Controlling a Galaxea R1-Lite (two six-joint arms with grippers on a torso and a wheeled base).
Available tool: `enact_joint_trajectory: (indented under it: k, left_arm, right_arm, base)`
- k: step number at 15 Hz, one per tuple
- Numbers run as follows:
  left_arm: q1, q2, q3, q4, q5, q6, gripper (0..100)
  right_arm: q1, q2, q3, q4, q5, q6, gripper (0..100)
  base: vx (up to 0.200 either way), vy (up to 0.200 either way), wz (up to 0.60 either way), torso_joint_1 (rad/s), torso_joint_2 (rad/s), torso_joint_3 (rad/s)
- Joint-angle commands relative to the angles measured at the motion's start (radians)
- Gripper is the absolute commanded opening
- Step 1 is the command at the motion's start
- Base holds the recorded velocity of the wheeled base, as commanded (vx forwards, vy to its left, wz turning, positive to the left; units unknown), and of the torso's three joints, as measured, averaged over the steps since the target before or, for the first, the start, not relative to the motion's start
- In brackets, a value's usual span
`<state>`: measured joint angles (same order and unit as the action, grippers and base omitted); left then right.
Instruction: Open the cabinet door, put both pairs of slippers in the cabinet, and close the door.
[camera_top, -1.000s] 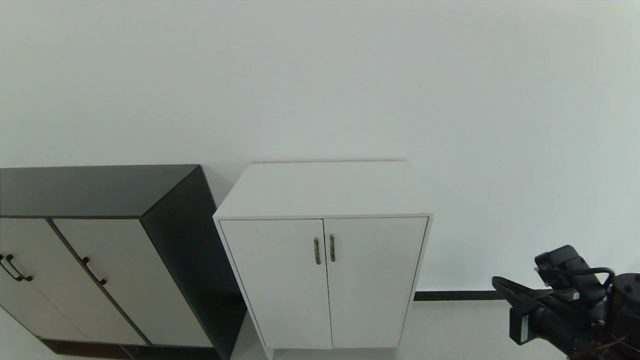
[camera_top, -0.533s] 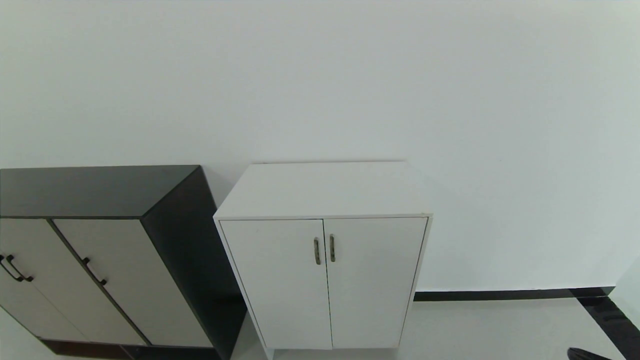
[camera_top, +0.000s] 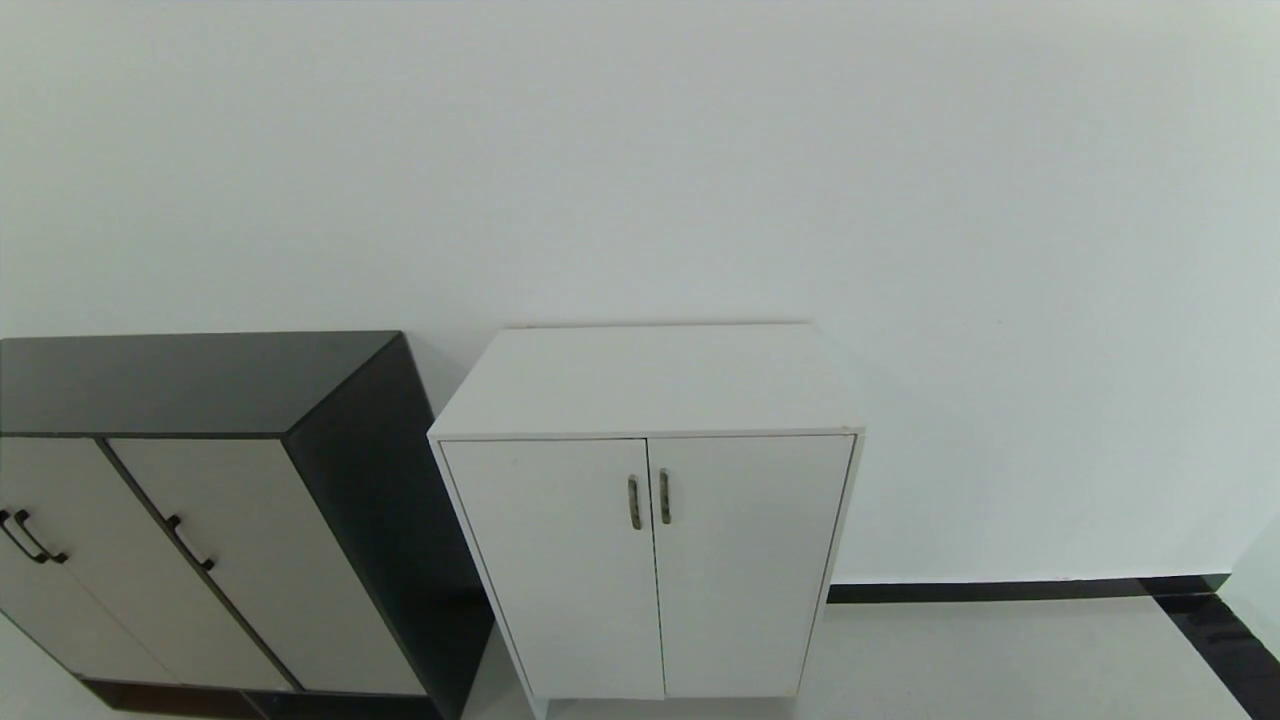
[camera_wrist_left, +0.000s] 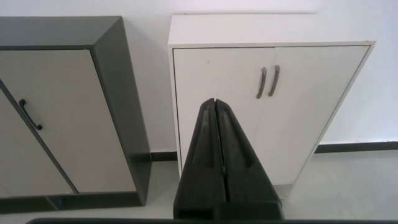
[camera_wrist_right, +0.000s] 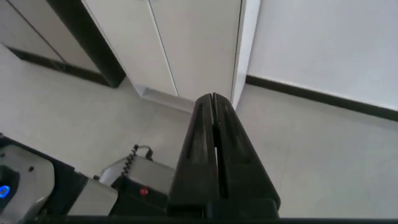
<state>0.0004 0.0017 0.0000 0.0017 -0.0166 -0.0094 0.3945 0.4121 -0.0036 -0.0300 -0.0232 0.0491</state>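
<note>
just left of the white two-door cabinet (camera_top: 650, 385) stands a black cabinet with beige doors (camera_top: 200, 500), close beside its side panel. the left gripper (camera_wrist_left: 216, 107) hangs in front of the white cabinet, well apart from it and aimed at the left door (camera_top: 550, 570), its black fingers pressed together with nothing between them. that door and the right door (camera_top: 750, 560) both sit flush and closed, their slim upright metal handles (camera_top: 634, 502) side by side at the centre seam. right of the cabinet a black skirting strip (camera_top: 1000, 590) runs along the foot of the wall. the right gripper (camera_wrist_right: 213, 102) is low, out in front of the cabinet's right bottom corner and apart from it, its fingers likewise pressed together and empty. as for progress, closed doors and empty grippers fit either a task not yet begun or one fully finished. the doors hide the inside, so whether the slippers are stored cannot be told
</note>
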Motion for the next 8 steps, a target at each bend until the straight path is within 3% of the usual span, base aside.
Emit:
enact_joint_trajectory:
  k: [1,5,8]
  left_arm:
    - [0.0,0.001,0.0,0.0,0.0,-0.001,0]
    - [0.0,0.001,0.0,0.0,0.001,-0.001,0]
    - [0.0,0.001,0.0,0.0,0.001,-0.001,0]
  right_arm:
    - [-0.002,-0.098,-0.003,0.01,-0.021,0.011,0]
    - [-0.057,-0.154,-0.007,0.013,-0.115,0.008,0]
    - [-0.253,-0.154,-0.007,0.015,-0.112,0.001,0]
  base:
    - [0.0,0.0,0.0,0.0,0.0,0.0]
    - [0.0,0.0,0.0,0.0,0.0,0.0]
    - [0.0,0.0,0.0,0.0,0.0,0.0]
